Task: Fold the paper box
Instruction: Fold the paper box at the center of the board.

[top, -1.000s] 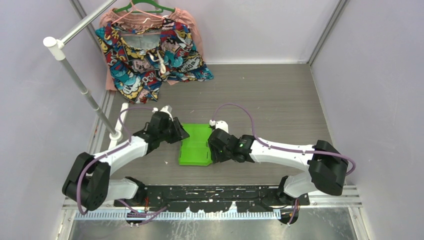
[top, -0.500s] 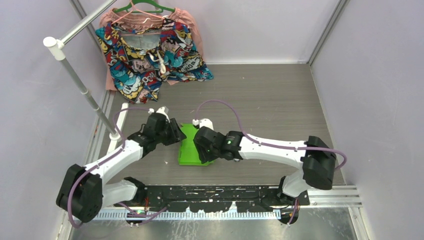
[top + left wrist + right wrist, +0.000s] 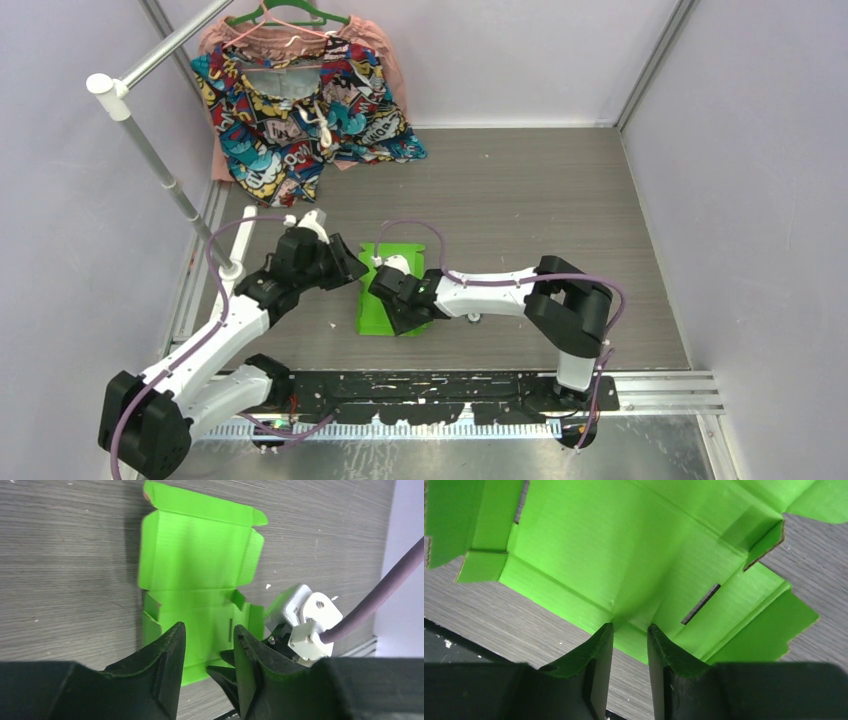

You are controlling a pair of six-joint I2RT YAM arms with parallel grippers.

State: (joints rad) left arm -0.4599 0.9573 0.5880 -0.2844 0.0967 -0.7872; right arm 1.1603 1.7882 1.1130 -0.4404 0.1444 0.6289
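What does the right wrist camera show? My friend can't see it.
A bright green paper box, opened out with creases, flaps and a thin slot, lies on a grey wood-grain table. At the bottom, the dark jaws of the right gripper stand slightly apart at its edge.

paper box (image 3: 408,265) lies on counter (image 3: 560,200); left gripper (image 3: 350,272) at its 9 o'clock edge, right gripper (image 3: 392,308) over 6 o'clock edge.

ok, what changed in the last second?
The right end effector swept left as its elbow folded in. It now sits over the near edge of the paper box, fingers apart, gripping nothing. The left arm lifted its end effector a little, which stayed at the box's left side, open. The box and the garment did not move.
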